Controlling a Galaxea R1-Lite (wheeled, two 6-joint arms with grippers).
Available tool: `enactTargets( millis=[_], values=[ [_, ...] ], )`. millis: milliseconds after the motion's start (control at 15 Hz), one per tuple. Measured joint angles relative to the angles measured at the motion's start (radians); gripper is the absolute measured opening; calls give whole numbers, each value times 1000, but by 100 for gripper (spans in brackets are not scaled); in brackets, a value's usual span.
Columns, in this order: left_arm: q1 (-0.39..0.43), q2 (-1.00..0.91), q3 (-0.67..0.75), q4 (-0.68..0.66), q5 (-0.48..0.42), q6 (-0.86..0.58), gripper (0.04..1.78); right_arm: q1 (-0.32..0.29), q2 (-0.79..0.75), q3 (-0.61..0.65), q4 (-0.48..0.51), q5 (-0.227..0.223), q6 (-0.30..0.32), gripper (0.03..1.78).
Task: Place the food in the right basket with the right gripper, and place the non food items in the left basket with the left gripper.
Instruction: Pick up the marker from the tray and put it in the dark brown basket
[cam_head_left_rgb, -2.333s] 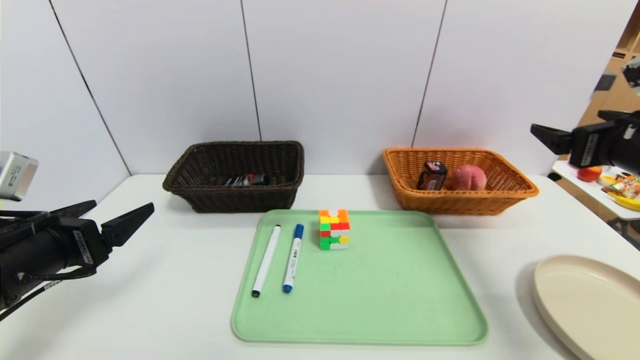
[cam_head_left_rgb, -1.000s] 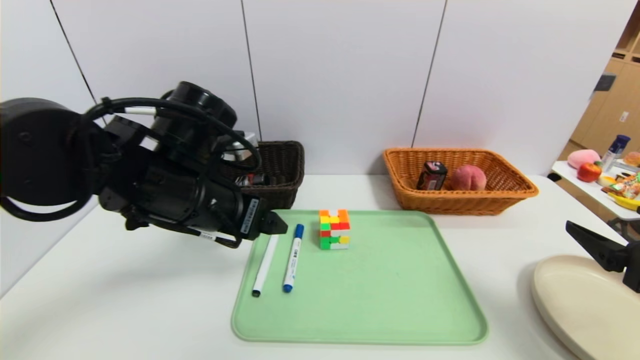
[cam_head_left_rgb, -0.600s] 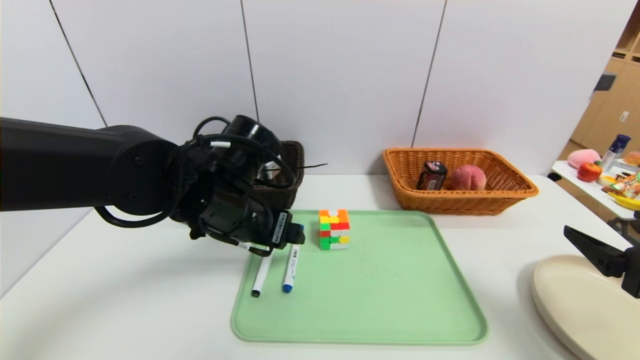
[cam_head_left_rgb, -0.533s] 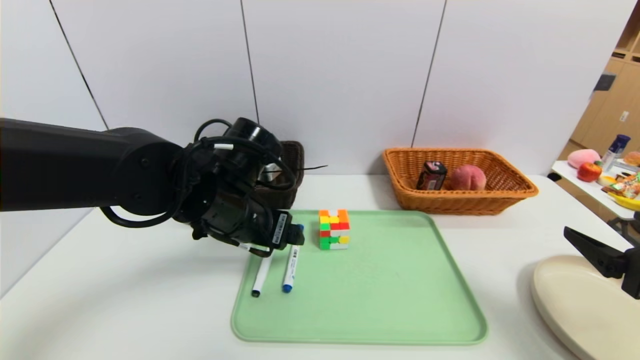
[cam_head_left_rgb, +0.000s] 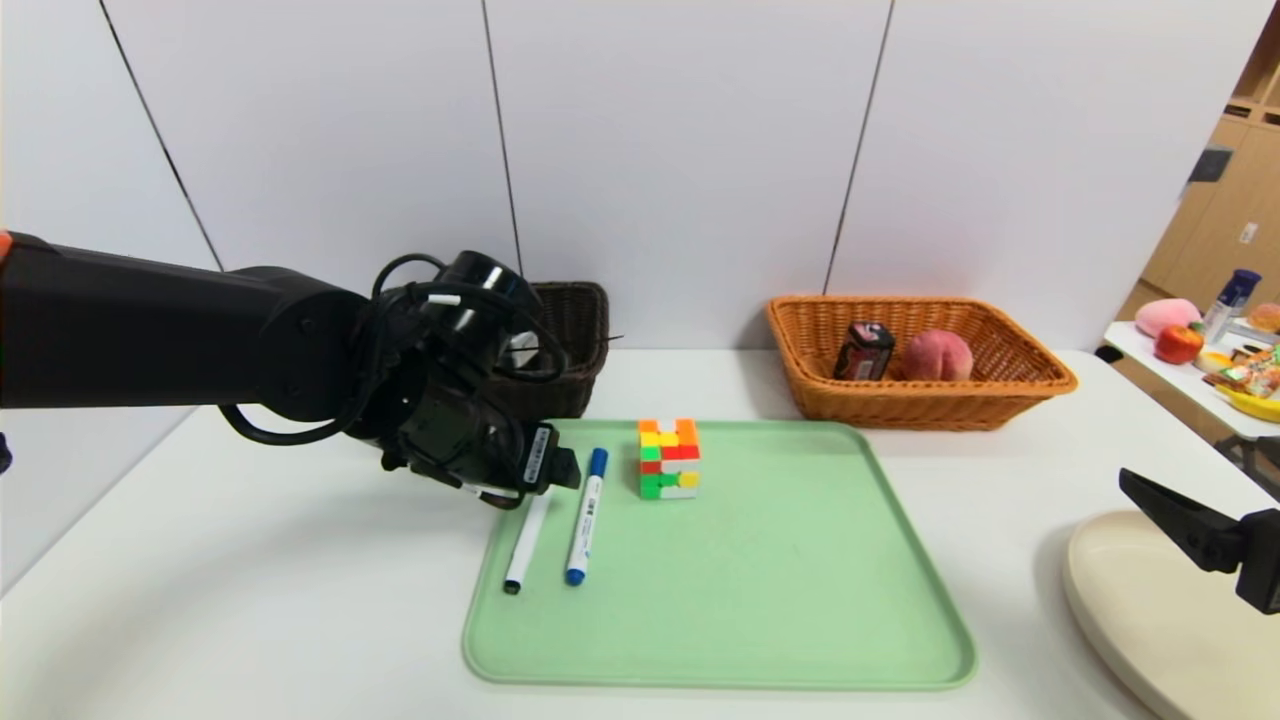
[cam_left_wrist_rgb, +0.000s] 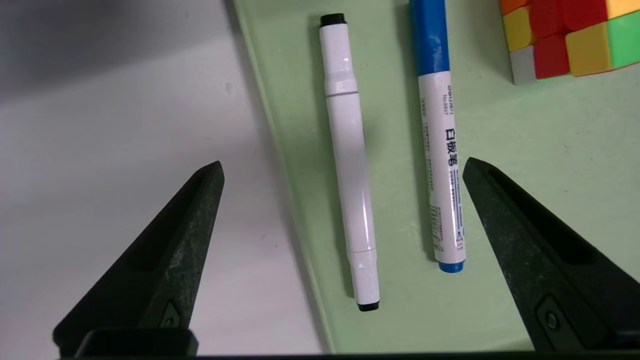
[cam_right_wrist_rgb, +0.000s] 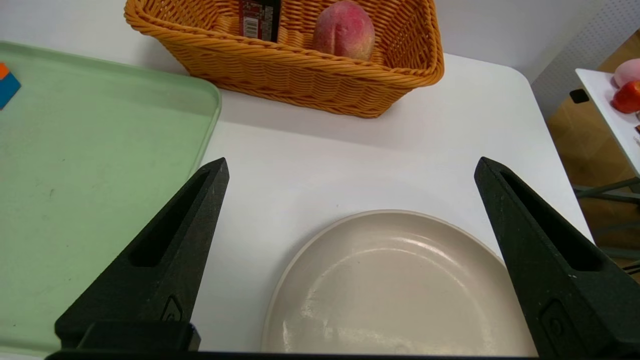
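Observation:
My left gripper (cam_head_left_rgb: 560, 470) is open and empty, low over the far end of the black-cap marker (cam_head_left_rgb: 527, 545) on the green tray (cam_head_left_rgb: 780, 600). In the left wrist view the gripper (cam_left_wrist_rgb: 342, 165) straddles the black-cap marker (cam_left_wrist_rgb: 350, 200) and the blue-cap marker (cam_left_wrist_rgb: 442, 165). The blue-cap marker (cam_head_left_rgb: 585, 520) lies beside it and the puzzle cube (cam_head_left_rgb: 669, 459) stands farther back. The dark brown basket (cam_head_left_rgb: 575, 340) is mostly hidden behind my arm; the black tube is hidden. The peach (cam_head_left_rgb: 937, 356) and the dark container (cam_head_left_rgb: 864, 350) sit in the orange basket (cam_head_left_rgb: 920, 400). My right gripper (cam_right_wrist_rgb: 350, 165) is open and empty.
A beige plate (cam_head_left_rgb: 1170, 620) lies at the table's right front, under my right gripper (cam_head_left_rgb: 1160, 500). A side table with fruit and packets (cam_head_left_rgb: 1200, 350) stands beyond the right edge. A white wall runs close behind the baskets.
My left arm swung in from the left and came down over the markers. In the last half second it shifted slightly left, off the blue-cap marker's end. The right gripper lowered beside the plate.

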Motion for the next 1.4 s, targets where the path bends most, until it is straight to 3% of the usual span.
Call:
enactTargets(
  millis=[1133, 1400],
  values=[
    [-53, 57, -5, -93, 34, 28, 169, 7, -13, 11, 3, 5, 2, 169],
    [-108, 57, -10, -120, 34, 26, 169, 19, -11, 13, 4, 5, 2, 169]
  ],
)
